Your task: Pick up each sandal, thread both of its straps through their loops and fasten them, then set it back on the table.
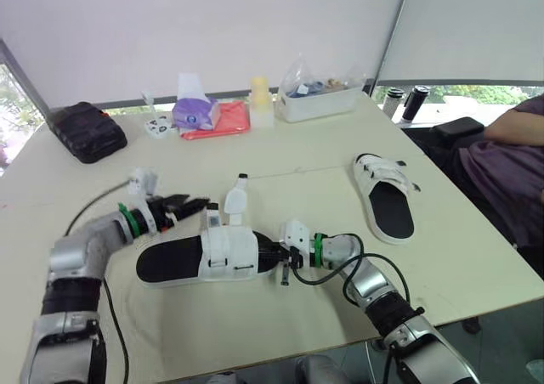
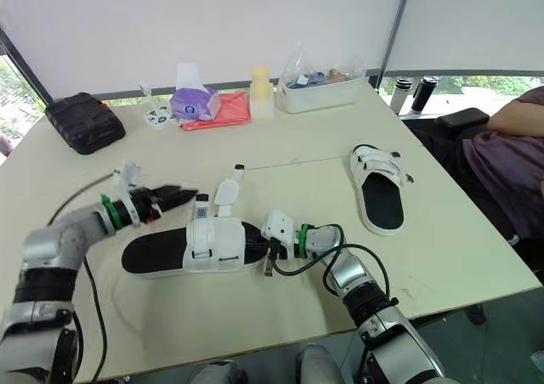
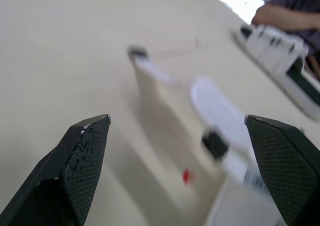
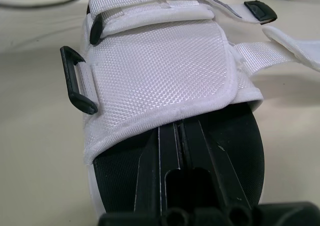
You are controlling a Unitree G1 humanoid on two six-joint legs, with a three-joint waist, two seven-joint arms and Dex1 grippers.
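White webbing should flop on the light, stiff-soled sandal [image 1: 204,255] lying near-centre on the table [image 1: 340,150]; your right gripper [image 1: 285,261] sits closed on its toe, left gripper [image 1: 200,204] gapes empty, so pinch the loose strap tip [image 1: 235,199].

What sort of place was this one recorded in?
Likely an office or lab meeting room: a large beige table beside windows with blinds, a tissue pack and bottles at its far edge, and a person seated alongside.

No text can be read; the print on the purple tissue pack [image 1: 195,110] is too small
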